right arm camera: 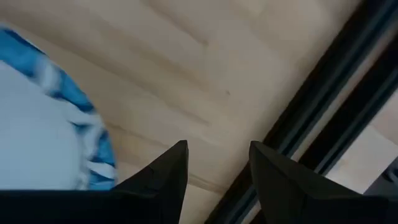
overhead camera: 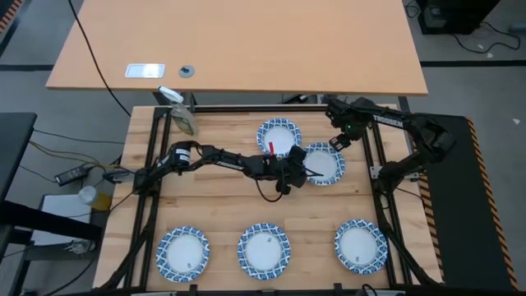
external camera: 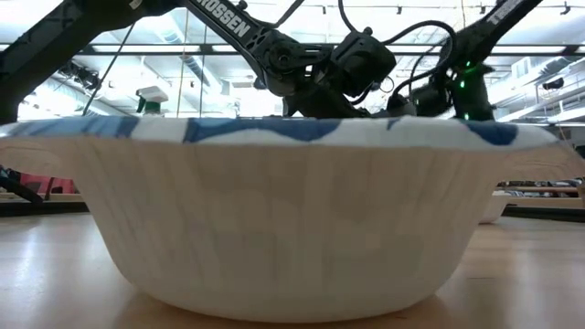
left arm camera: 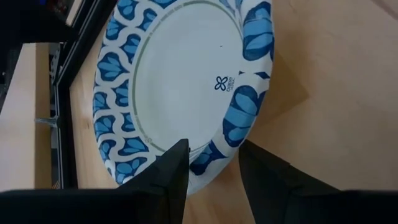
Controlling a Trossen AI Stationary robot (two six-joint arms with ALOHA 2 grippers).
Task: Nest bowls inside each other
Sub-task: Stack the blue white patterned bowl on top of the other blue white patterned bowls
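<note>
Item: bowls on wooden desk (overhead camera: 214, 197), five visible from above, all empty; arm lettering reads "TROSSEN" (external camera: 225, 20), and a small printed logo (left arm camera: 223, 83) in one bowl's centre is too small to read. Left pincer (left arm camera: 213, 160) straddles the rim of the bowl (overhead camera: 325, 164) beside the far-centre bowl (overhead camera: 278, 136), fingers parted either side, grip uncertain. Right pincer (right arm camera: 217, 163) stands parted and empty just beyond that pair; three bowls (overhead camera: 182, 252) (overhead camera: 264, 249) (overhead camera: 360, 246) line the near edge.

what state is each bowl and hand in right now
left hand: open, fingers straddling the rim of the back right bowl
right hand: open, empty, beside that bowl
back left bowl: upright, close to the back right bowl
three front bowls: upright, separate, not nested
</note>
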